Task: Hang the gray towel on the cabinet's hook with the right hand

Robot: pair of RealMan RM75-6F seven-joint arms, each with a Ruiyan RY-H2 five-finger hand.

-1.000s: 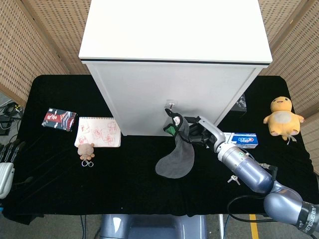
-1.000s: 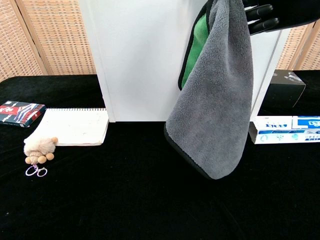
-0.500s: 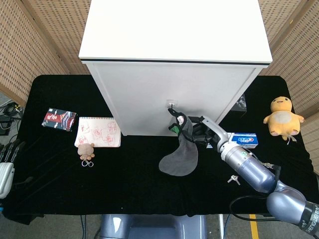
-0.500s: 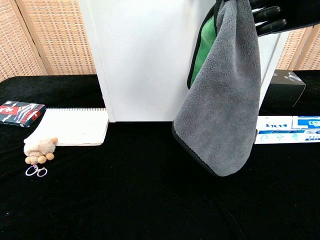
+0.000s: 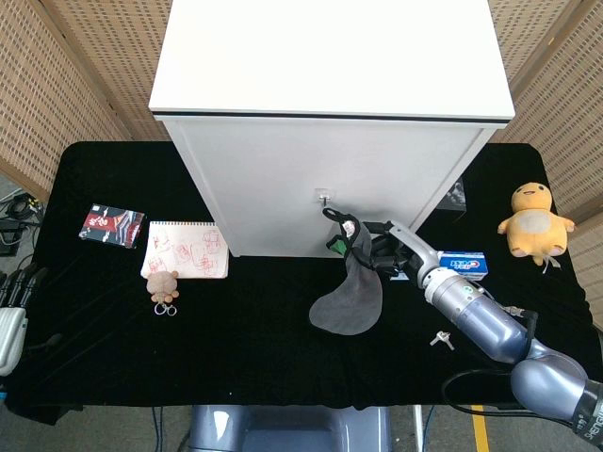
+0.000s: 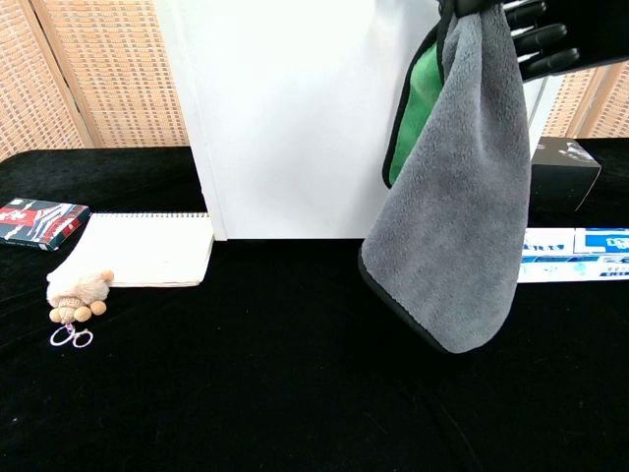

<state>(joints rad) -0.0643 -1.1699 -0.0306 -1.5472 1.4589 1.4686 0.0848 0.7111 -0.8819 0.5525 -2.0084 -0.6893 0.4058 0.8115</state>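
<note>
One gray towel, one white cabinet with one hook, and two hands on the rig, of which only the right hand can be read. Its dark fingers are clamped on the towel's top edge, and the cloth hangs down from the grip, gray outside with a green face showing on the cabinet side. The towel's top loop is caught on the hook.

At the far left edge of the head view a white and dark piece shows beside the table; it may be the left hand, but whether its fingers are apart or together cannot be told.

In the chest view the right hand is cut off by the top edge and the hook is out of frame.

Right of the hand lie one toothpaste box, partly hidden behind the towel in the chest view, one dark box, one yellow plush chick and one small key. Well to its left are one notebook, one plush keychain and one red-patterned packet. Bare black table lies open below the towel.
</note>
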